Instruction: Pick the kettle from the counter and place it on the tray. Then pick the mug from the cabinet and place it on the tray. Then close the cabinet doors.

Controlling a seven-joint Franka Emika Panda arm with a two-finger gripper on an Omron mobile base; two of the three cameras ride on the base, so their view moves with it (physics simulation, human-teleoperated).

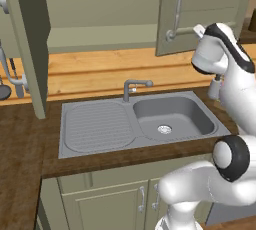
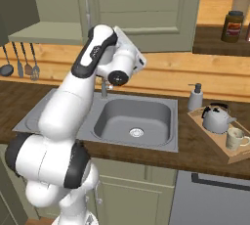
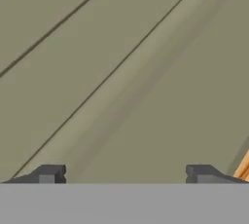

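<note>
The silver-grey kettle (image 2: 215,118) and the cream mug (image 2: 235,138) both stand on the light wooden tray (image 2: 211,138), on the counter to the right of the sink. The cabinet (image 1: 100,9) stands open. Its left door (image 1: 30,39) swings out toward me, and its right door (image 1: 200,9) carries a curved grey handle (image 1: 175,9). My gripper (image 3: 125,175) is open with nothing between its fingertips (image 3: 48,174). It sits very close to the olive-green panel of the right door (image 3: 121,72), which also appears in the right base view (image 2: 141,9).
A grey sink (image 1: 170,116) with a faucet (image 1: 132,88) and drainboard lies below the cabinet. A white soap dispenser (image 2: 195,97) stands beside the tray. A dark brown jar (image 2: 233,26) sits on a shelf at the far right. Utensils (image 2: 19,62) hang on the wall at the left.
</note>
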